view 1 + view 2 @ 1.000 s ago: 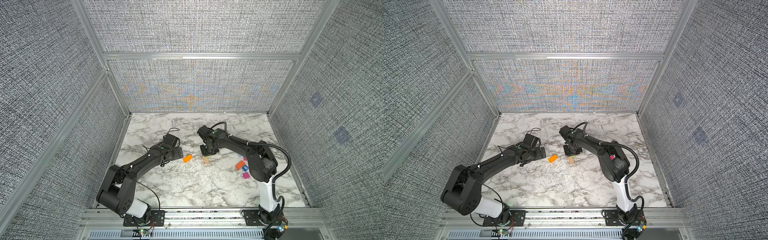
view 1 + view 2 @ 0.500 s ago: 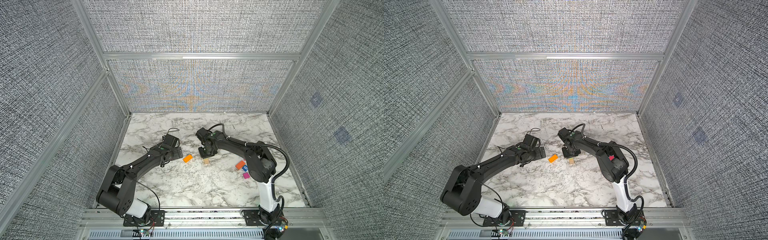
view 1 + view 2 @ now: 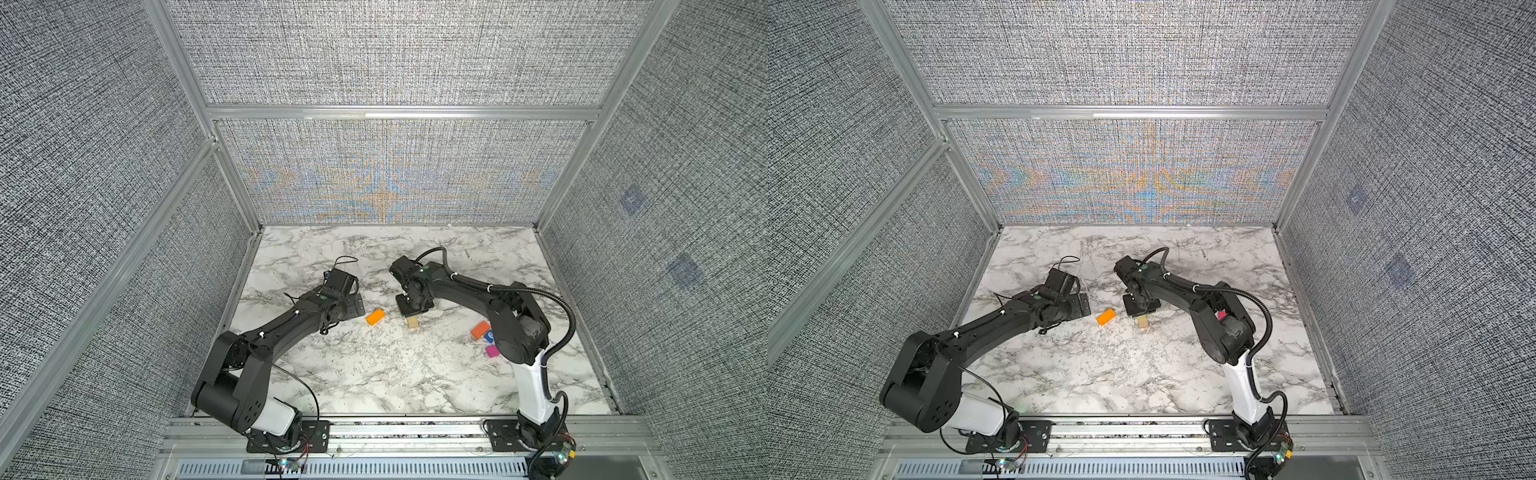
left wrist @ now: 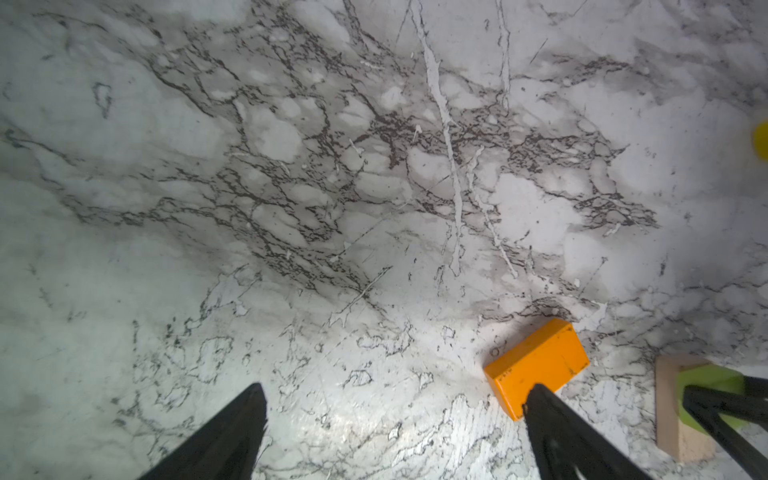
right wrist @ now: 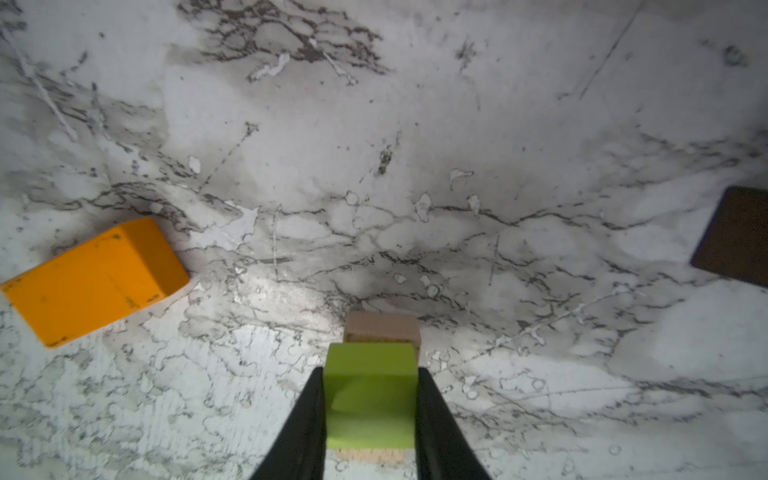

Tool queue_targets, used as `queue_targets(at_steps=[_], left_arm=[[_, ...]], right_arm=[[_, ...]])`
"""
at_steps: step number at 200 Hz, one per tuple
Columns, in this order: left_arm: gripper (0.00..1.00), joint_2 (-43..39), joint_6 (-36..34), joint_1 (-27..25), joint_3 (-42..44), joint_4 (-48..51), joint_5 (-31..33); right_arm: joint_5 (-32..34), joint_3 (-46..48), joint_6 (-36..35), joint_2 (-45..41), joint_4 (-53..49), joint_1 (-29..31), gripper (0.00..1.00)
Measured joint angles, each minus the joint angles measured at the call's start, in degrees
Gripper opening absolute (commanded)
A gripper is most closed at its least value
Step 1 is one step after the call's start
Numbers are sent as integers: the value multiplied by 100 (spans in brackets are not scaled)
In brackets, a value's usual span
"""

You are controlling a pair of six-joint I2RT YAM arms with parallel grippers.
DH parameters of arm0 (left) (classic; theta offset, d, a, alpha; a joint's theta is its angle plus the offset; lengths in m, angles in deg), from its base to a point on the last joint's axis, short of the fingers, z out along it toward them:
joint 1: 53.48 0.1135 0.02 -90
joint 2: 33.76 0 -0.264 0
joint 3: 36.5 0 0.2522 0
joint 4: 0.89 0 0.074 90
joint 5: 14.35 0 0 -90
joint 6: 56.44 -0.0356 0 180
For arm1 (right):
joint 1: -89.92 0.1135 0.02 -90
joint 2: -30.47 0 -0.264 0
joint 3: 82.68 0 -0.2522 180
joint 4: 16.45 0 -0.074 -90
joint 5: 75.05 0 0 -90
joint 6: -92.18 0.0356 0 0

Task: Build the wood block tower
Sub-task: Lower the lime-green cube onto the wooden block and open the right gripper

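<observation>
Our right gripper [image 5: 370, 376] pinches a green cube [image 5: 370, 407] between its two black fingers [image 5: 307, 424], which are set narrow. The cube is right over a tan block [image 5: 382, 330] that lies flat on the marble table [image 5: 415, 124]. We cannot tell if the cube rests on the tan block or hangs just above it. In both top views this pair is near the middle of the table, just under the right gripper.

Our left gripper [image 4: 397, 388] has its fingers spread wide and holds nothing. In both top views an orange brick [image 3: 375, 317] lies just to the right of it, between the two grippers and a little left of the tan block.

More blocks lie in the right part of a top view, beside the right arm [image 3: 515, 324]. They are a second orange brick [image 3: 481, 329], a blue cube [image 3: 489, 335] and a magenta cube [image 3: 493, 351], all close together. A dark brown piece [image 5: 735, 237] lies flat in the right wrist view, well apart from the green cube.
</observation>
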State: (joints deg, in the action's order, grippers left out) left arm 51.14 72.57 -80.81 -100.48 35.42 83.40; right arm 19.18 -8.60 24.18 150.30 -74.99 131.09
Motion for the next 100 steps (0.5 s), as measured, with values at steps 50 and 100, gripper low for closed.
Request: queue_targets(at_steps=[50,100], left_arm=[[99,0,0,0,0,0,2],[99,-7,0,0,0,0,7]], right_arm=[[44,-7,13,-4,-37,-17,31],[2,2,50,-4,-33,-13,31]])
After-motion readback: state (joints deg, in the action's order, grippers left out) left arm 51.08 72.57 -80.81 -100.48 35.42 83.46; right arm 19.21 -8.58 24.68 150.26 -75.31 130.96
